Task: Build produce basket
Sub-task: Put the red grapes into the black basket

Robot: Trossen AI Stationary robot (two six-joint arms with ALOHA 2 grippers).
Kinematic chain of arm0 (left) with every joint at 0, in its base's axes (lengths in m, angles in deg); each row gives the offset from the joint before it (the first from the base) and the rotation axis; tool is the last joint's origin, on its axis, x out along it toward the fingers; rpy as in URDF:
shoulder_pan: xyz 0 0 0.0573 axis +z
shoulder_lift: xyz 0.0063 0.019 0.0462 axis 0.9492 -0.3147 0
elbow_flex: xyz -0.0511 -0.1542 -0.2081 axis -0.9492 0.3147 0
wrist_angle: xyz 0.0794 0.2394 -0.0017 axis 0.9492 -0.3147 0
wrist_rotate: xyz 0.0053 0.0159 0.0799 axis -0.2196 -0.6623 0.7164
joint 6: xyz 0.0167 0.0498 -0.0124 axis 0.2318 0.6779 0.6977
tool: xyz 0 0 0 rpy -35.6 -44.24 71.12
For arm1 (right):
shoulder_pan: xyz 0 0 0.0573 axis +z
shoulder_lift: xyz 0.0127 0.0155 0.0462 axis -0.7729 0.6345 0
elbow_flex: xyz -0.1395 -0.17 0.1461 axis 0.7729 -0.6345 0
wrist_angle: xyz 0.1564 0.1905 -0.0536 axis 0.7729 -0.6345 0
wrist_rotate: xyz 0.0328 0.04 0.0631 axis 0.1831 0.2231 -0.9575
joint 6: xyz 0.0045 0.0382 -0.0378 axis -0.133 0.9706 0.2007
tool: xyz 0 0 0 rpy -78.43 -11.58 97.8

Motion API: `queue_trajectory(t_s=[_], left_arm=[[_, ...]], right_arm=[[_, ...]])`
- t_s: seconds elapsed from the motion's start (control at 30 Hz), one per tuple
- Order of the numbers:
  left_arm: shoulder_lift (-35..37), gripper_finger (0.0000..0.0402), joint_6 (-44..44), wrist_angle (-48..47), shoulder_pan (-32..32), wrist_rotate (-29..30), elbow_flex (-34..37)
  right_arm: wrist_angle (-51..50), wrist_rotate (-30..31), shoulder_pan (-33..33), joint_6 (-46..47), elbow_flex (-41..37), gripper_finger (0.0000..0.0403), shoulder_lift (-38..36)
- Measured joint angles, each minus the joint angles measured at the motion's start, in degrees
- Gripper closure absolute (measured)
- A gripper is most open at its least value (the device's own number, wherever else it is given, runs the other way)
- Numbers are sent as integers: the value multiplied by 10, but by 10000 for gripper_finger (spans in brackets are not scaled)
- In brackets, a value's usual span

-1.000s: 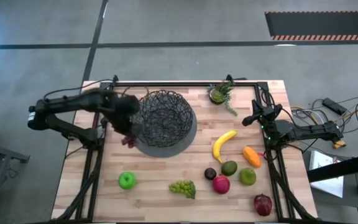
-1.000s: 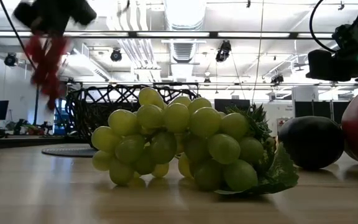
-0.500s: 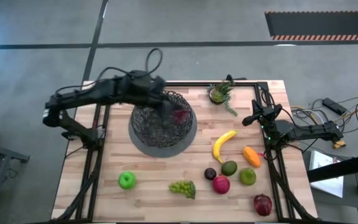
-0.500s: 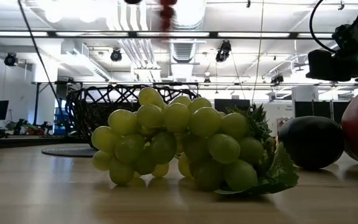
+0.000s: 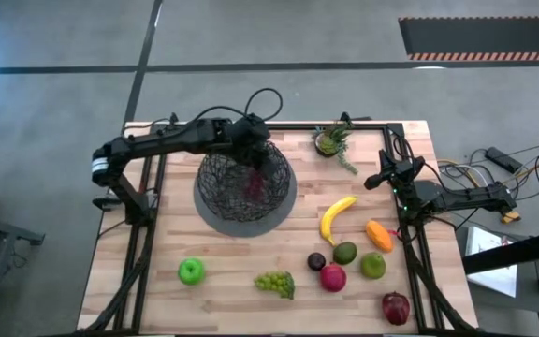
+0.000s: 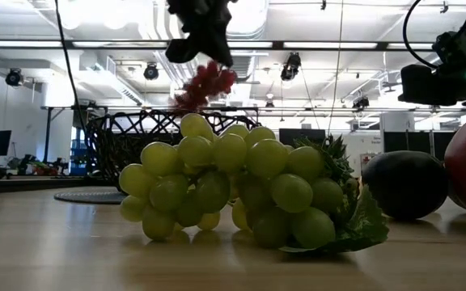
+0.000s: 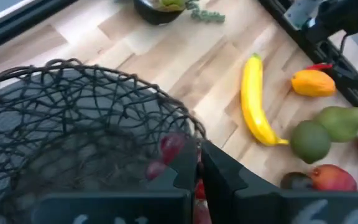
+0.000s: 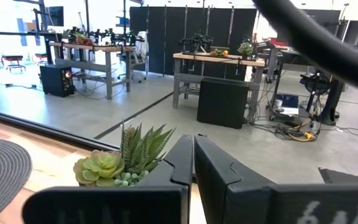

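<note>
1. The left claw (image 5: pixel 254 154) hangs over the far rim of the basket (image 5: pixel 235 201), its two fingers closed tight on the stem end of the purple grapes (image 6: pixel 203 83). In the low view the bunch dangles below the claw, above the basket rim.

2. In the left wrist view the fingers press together with red-purple grapes showing on either side of them, right at the wire edge. The bunch is held from the top, probably so it hangs clear of the wire while it is carried in.

3. The basket sits directly beneath the claw on the wooden surface (image 5: pixel 157 271). I see no other fruit inside it, so the job looks to be at its start.

4. The rest of the fruit lies well away from the left claw, toward the near side: the green apple (image 5: pixel 191 271), green grapes (image 5: pixel 276 283), banana (image 5: pixel 336 217), orange piece (image 5: pixel 378 235), plum (image 5: pixel 316 261), avocado (image 5: pixel 345 253), green pear, red apple (image 5: pixel 333 278) and pomegranate (image 5: pixel 395 307).

5. The right claw (image 5: pixel 378 180) waits at the right edge of the surface, fingers closed on nothing, beside the potted plant (image 5: pixel 330 140).

6. Next, I judge, the left claw needs to lower and let go, so the bunch drops inside without snagging.
</note>
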State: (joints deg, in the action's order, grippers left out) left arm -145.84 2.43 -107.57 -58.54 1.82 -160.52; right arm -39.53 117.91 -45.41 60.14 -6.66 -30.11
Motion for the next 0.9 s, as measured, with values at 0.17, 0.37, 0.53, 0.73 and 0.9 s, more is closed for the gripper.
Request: queue_trajectory(t_s=[0.17, 0.37, 0.53, 0.73, 0.9], left_arm=[[0, 402, 13, 2, 12, 5, 13], [-14, 401, 24, 5, 32, 18, 57], [-20, 401, 11, 1, 39, 33, 76], [-38, 401, 13, 30, 57, 119, 89], [-68, 401, 14, 80, 82, 143, 104]], right_arm=[[0, 0, 0, 0, 0, 394, 0], [0, 0, 0, 0, 0, 394, 0], [0, 0, 0, 0, 0, 394, 0], [0, 0, 0, 0, 0, 394, 0], [0, 0, 0, -1, 0, 394, 0]])
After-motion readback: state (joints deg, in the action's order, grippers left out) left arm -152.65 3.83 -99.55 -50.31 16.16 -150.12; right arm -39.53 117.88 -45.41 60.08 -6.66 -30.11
